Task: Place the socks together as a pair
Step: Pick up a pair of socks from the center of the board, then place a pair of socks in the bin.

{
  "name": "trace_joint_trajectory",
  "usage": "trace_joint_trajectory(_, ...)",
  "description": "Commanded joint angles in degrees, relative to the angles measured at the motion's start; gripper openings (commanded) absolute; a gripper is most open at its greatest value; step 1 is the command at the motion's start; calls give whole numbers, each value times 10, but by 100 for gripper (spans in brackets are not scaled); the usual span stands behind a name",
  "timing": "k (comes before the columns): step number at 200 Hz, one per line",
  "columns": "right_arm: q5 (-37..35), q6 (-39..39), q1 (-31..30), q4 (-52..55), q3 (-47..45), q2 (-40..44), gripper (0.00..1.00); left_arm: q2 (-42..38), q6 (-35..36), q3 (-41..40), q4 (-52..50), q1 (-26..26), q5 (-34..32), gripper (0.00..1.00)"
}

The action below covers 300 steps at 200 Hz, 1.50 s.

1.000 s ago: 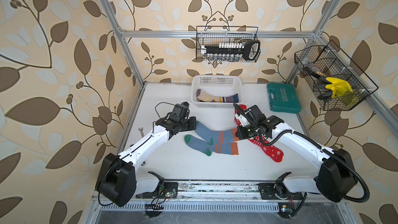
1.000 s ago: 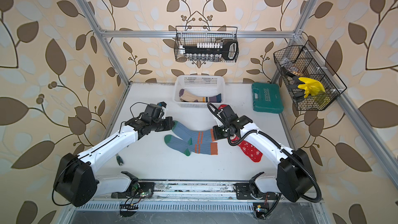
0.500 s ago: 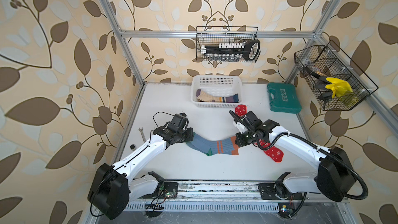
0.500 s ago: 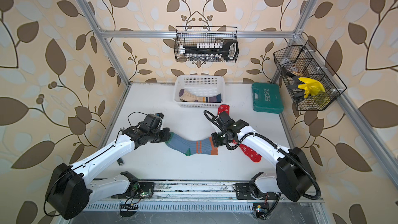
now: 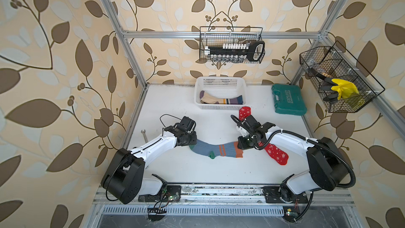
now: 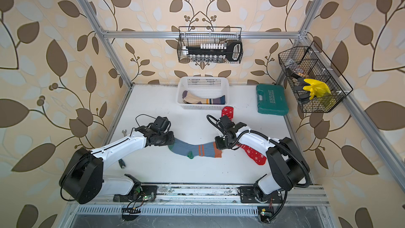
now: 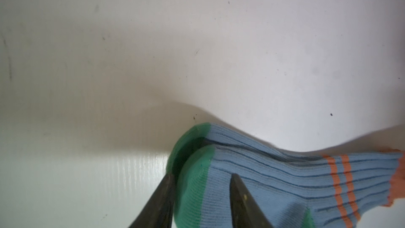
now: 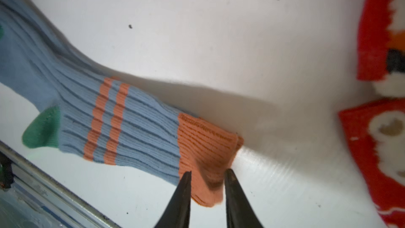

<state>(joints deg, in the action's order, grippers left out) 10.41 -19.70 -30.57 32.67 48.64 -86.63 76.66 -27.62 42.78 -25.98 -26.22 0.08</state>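
- The left gripper (image 7: pixel 201 175) has its jaws standing fairly wide. One finger (image 7: pixel 166 196) sits on the bare table (image 5: pixel 219 172) just off the green toes, and the other is over the ribbing. The toes lie loose between them.
- The right gripper (image 8: pixel 208 172) is parted only narrowly. Its tips straddle the orange cuffs, and nothing looks pinched.
- The blue-grey socks (image 5: pixel 217 150) lie flat on the table, one on top of the other. They stretch from the left gripper's tips to the right gripper's tips, toes at the left one and cuffs at the right one.
- The red snowflake socks (image 5: pixel 276 154) lie just past the right gripper's outer side, partly under its arm. They do not touch the blue-grey pair.
- Well beyond both grippers, a white basket (image 5: pixel 219 83) holds a striped sock (image 5: pixel 221 100).
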Motion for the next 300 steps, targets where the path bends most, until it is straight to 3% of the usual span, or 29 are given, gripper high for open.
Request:
trace_joint_trajectory(1,-6,-13,10,-17,-25,17,34,1,4,15,-9,-1,-38,66)
trace_joint_trajectory(15,4,-25,19,-39,-46,23,37,9,4,11,-1,-1,-27,75)
trace_joint_trajectory(42,28,-46,24,-77,-82,22,40,29,3,-1,24,-1,1,73)
trace_joint_trajectory(64,62,-62,23,-112,-104,19,41,42,2,-9,49,-1,33,60)
trace_joint_trajectory(95,94,-80,17,-150,-118,11,41,52,0,-13,68,-1,57,27)
trace_joint_trajectory(107,102,-83,15,-161,-120,5,35,51,0,-14,68,-1,61,13)
trace_joint_trajectory(123,104,-86,16,-173,-122,-2,17,44,0,-16,66,-2,65,0)
trace_joint_trajectory(145,95,-81,16,-163,-114,9,0,24,-1,-11,53,-1,69,0)
trace_joint_trajectory(173,77,-63,29,-108,-70,50,0,-16,0,24,22,-1,75,0)
trace_joint_trajectory(199,82,-34,65,-45,15,71,0,-20,9,107,-19,-1,57,0)
trace_joint_trajectory(235,86,6,111,31,177,46,0,55,39,294,-77,11,42,0)
trace_joint_trajectory(300,136,45,179,99,471,-152,0,316,85,661,-187,73,37,0)
